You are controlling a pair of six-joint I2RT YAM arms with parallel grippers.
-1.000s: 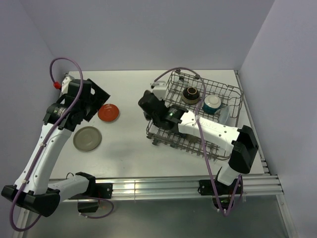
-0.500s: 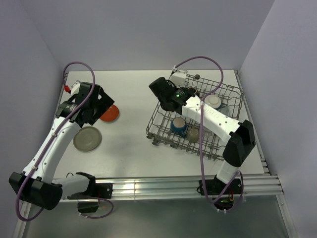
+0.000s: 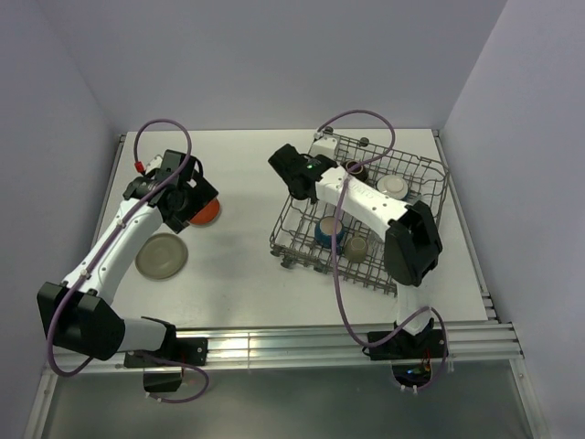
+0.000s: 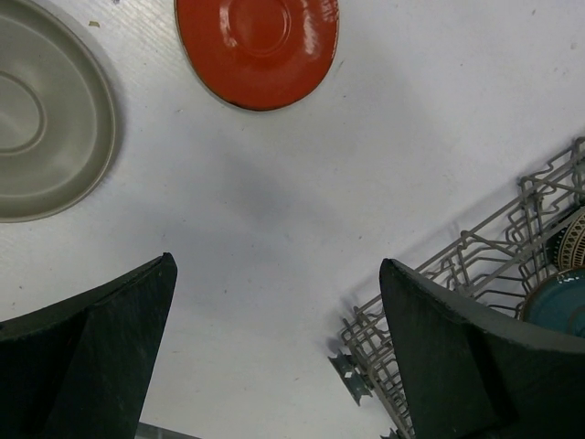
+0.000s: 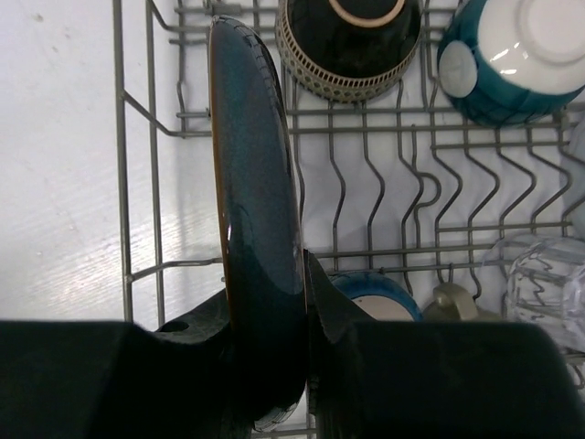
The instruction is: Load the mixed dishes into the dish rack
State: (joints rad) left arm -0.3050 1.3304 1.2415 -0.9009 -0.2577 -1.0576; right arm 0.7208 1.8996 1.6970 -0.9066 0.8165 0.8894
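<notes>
Teal plate point(image 5: 260, 229) on edge, long axis pointing away from wrist, clamped in right tool point(image 5: 265, 311) over dish rack point(image 5: 366, 197) holding brown bowl point(image 5: 352, 41), cream/teal bowl point(image 5: 516, 59), glass cup point(image 5: 548, 283). Left tool point(image 4: 274, 274) apart above table point(image 4: 274, 183).

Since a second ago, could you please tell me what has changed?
The left end effector, open, swung right to hang by the red-orange plate. The right end effector, gripping the dark teal plate on edge, moved right from the left edge of the dish rack to further in over it. The grey plate, red-orange plate and rack stayed put.
</notes>
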